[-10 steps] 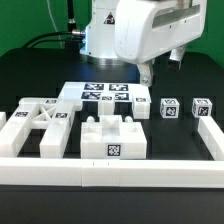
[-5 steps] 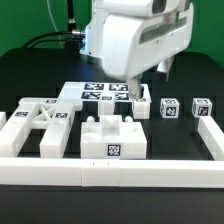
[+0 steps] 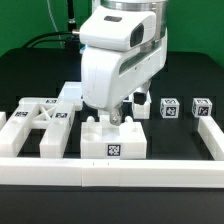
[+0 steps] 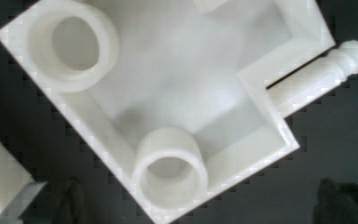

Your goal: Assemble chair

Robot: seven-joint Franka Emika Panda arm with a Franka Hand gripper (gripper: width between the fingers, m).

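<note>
The chair lies in separate white parts. Its chunky slab (image 3: pixel 112 142) sits at the front middle, and my gripper (image 3: pixel 114 116) hangs open just above the slab's back edge, holding nothing. In the wrist view the slab (image 4: pixel 176 95) fills the frame, with two round sockets (image 4: pixel 69 45) and a peg (image 4: pixel 318 80). My gripper (image 4: pixel 197 205) straddles the slab's corner with its dark fingertips (image 4: pixel 48 200) on either side of it. The X-braced panel (image 3: pixel 40 125) lies at the exterior view's left. Square posts (image 3: pixel 168 108) stand at the exterior view's right.
The arm hides most of the marker board (image 3: pixel 68 93) behind the slab. A long low white rail (image 3: pixel 110 172) runs along the front, and another rail (image 3: pixel 210 135) closes the exterior view's right side. One more tagged post (image 3: pixel 202 108) stands near that rail.
The arm has swung from the back right toward the front and down, ending over the slab and covering the marker board. The jaws stayed open.
</note>
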